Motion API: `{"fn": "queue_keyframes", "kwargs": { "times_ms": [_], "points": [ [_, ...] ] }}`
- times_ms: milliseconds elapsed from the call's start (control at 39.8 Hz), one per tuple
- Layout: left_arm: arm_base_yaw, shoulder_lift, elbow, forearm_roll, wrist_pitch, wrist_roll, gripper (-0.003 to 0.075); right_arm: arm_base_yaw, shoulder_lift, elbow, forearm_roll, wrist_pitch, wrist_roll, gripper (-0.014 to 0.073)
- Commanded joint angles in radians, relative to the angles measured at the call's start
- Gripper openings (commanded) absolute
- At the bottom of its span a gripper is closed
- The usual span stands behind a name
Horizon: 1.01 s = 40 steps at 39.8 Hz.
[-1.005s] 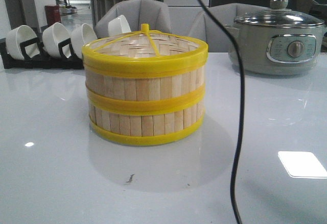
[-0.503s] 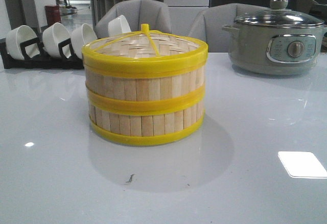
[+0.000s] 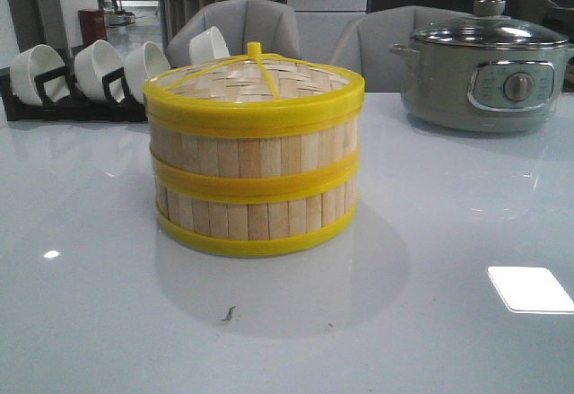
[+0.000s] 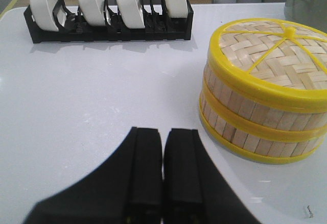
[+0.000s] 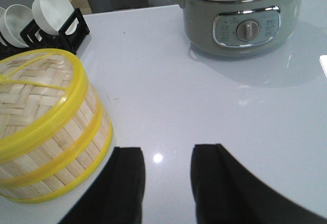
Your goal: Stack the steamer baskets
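Your left tool [image 4: 162, 170] hangs well above the bare worktop [image 3: 90, 304] with its fingers pressed together, gripping nothing, the bowl rack [image 4: 110, 22] beyond it. Mid-worktop, the steamer baskets [image 3: 256, 183] stand stacked, lid [image 3: 256, 80] on top. Your right tool [image 5: 167, 180] is moving high up, set back from the stack, fingers spread apart and empty, facing the electric pot [image 5: 237, 15].

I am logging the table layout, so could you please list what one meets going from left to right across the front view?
Black rack of white bowls → stacked yellow-rimmed bamboo steamer baskets with woven lid → grey-green electric pot with glass lid.
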Motion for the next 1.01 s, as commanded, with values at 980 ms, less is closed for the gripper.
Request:
{"fn": "queue_keyframes", "kwargs": {
  "times_ms": [980],
  "points": [
    [0.001,0.002,-0.027,0.000,-0.087,-0.004,0.0083,-0.098,-0.254,0.291,-0.028,-0.151,-0.008,0.0056]
  ]
}}
